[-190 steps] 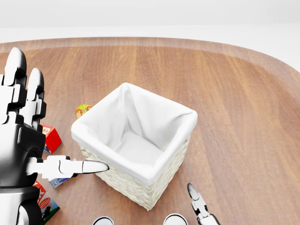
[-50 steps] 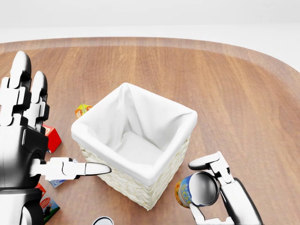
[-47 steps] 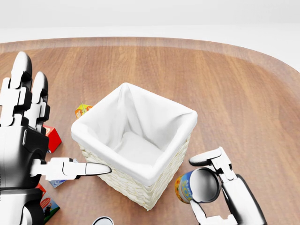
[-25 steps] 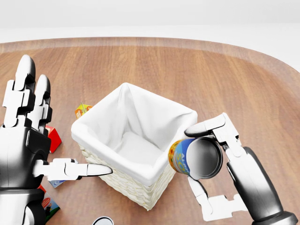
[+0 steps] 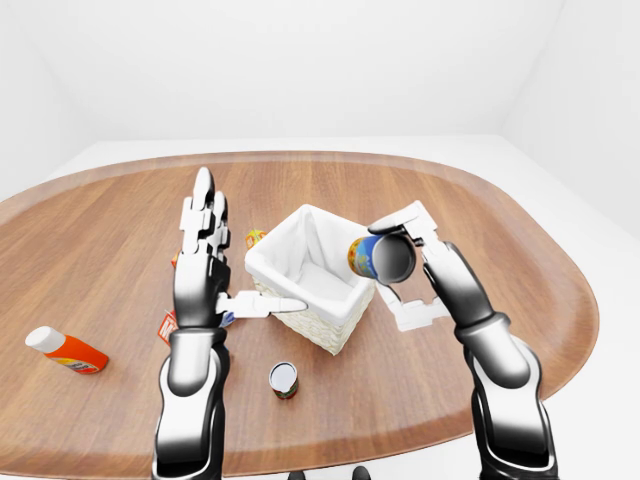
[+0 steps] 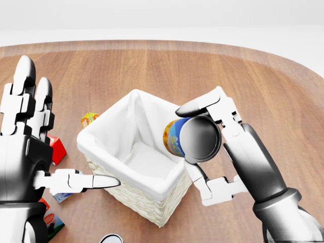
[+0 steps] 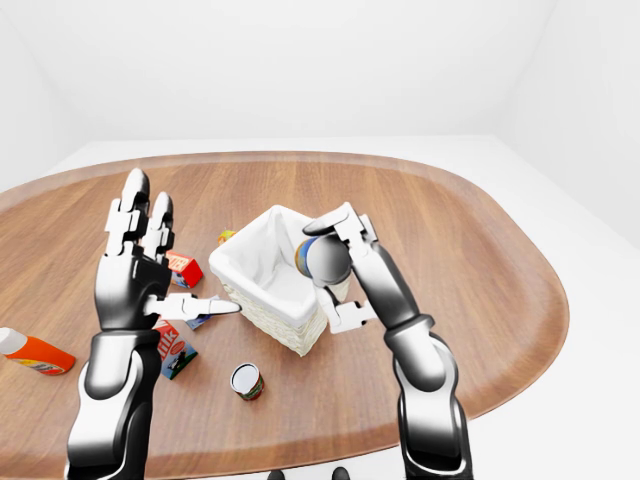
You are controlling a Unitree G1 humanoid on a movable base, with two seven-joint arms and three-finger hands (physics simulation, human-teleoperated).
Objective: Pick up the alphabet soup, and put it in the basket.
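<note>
The alphabet soup can has a blue and yellow label and a silver end that faces me. My right hand is shut on it, one finger over the top and the thumb below. The can lies on its side in the air, over the right rim of the basket. The wicker basket has a white cloth liner and stands in the middle of the wooden table; its inside is bare. My left hand is open, fingers upright, at the basket's left, with its thumb pointing at the basket wall.
A red box, an orange packet and a printed box lie left of the basket. Another can stands below it in the left-eye view. An orange bottle lies at the far left.
My right hand has risen from the bottom right with the can and carried it up and left, from beside the basket to over its right rim. The left hand has barely moved.
</note>
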